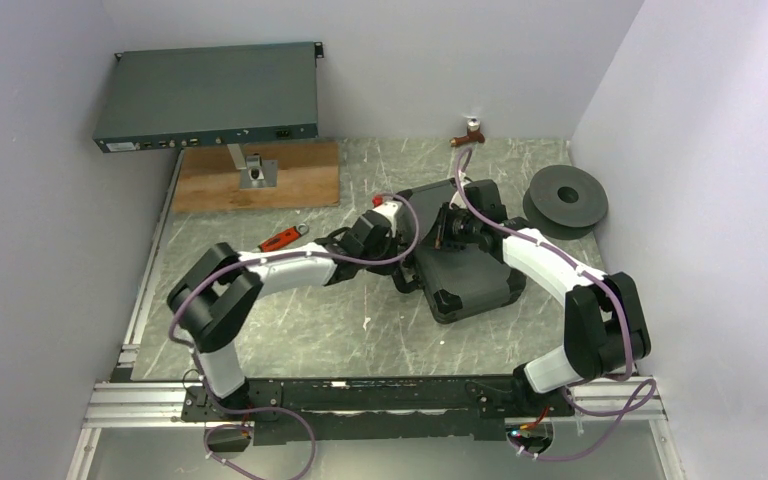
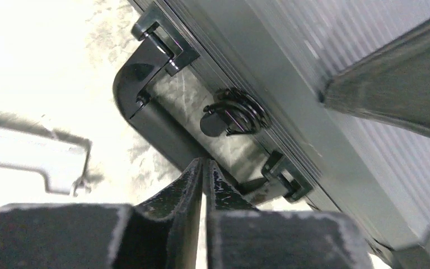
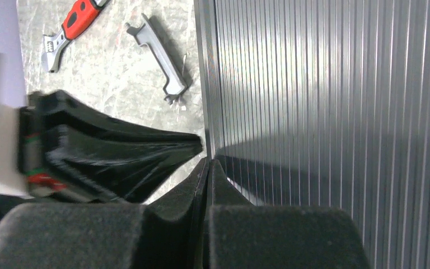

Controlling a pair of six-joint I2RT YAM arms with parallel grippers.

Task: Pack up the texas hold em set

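The dark ribbed poker case (image 1: 470,265) lies flat in the middle of the table with its lid down. My left gripper (image 1: 407,262) is shut and empty at the case's left side. In the left wrist view its tips (image 2: 203,165) sit over the bar of the case's black carry handle, beside the round lock. My right gripper (image 1: 432,238) is shut and empty. Its tips (image 3: 209,163) rest at the left edge of the ribbed lid (image 3: 336,101), right next to the left gripper's fingers (image 3: 145,151). No chips or cards are in view.
A red-handled wrench (image 1: 282,238) and a grey bracket (image 3: 162,61) lie on the table left of the case. A black spool (image 1: 565,198) sits at the right wall. A wooden board (image 1: 257,175) with a stand carries a rack unit (image 1: 208,97) at the back left.
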